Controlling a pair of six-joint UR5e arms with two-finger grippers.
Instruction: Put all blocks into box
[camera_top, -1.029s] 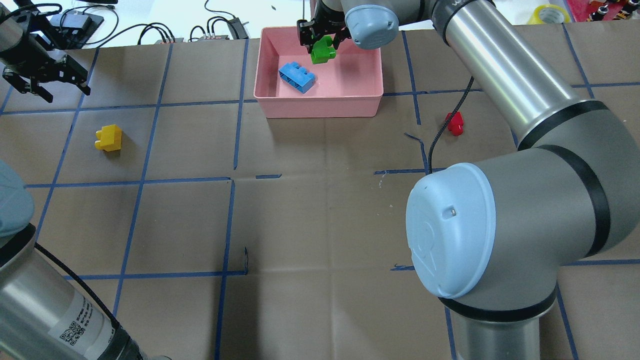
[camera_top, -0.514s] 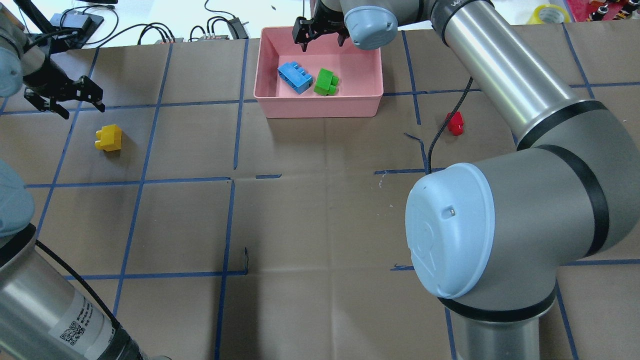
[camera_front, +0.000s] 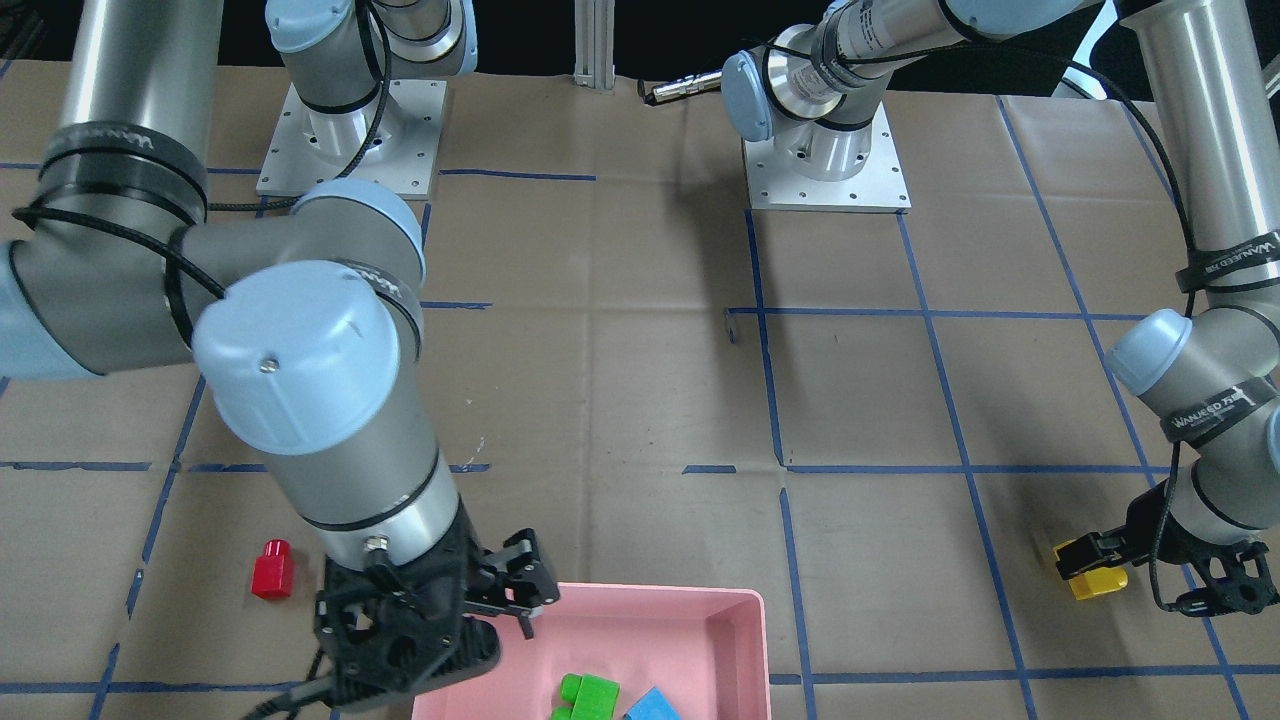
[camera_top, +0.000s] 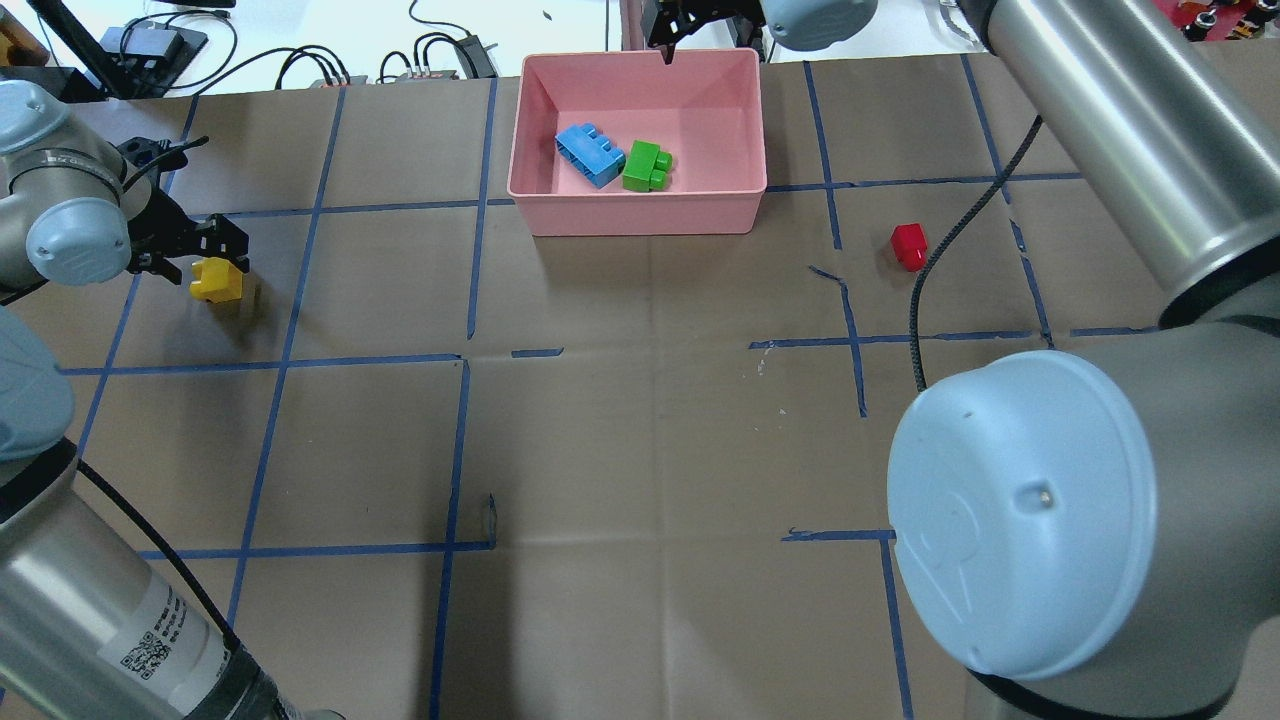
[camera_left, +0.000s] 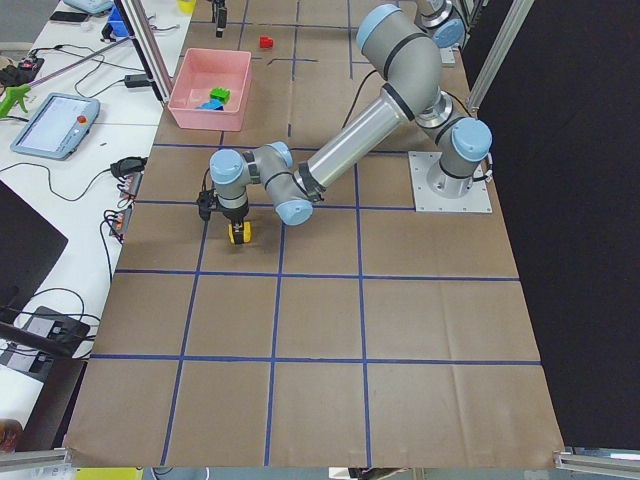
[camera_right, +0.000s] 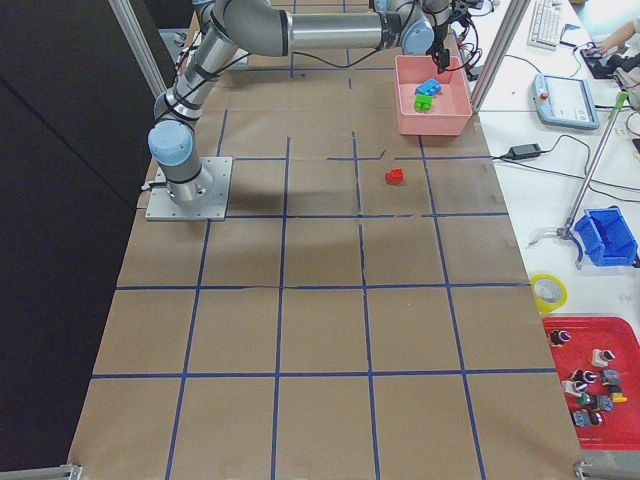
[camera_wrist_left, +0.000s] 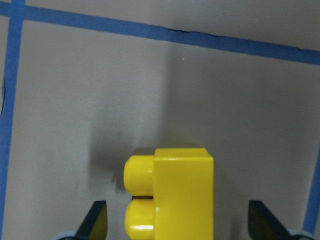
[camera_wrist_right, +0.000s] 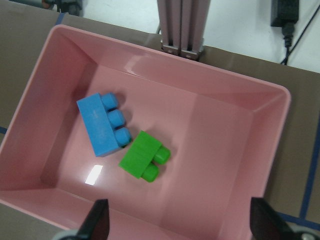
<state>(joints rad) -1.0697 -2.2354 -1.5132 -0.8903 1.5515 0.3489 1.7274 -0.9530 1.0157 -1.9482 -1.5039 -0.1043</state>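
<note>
The pink box stands at the table's far middle. The light blue block and green block lie side by side in it, also seen in the right wrist view: blue, green. My right gripper is open and empty above the box's far rim. The red block sits on the paper right of the box. The yellow block lies at the left, between the open fingers of my left gripper. The left wrist view shows the yellow block with gaps on both sides.
The right arm's black cable hangs just right of the red block. The right arm's big elbow covers the near right of the table. Cables and devices lie beyond the far edge. A tablet sits on the side bench.
My right gripper let go of the green block, which now lies in the box, and drew back to the far rim. My left gripper moved down over the yellow block.
</note>
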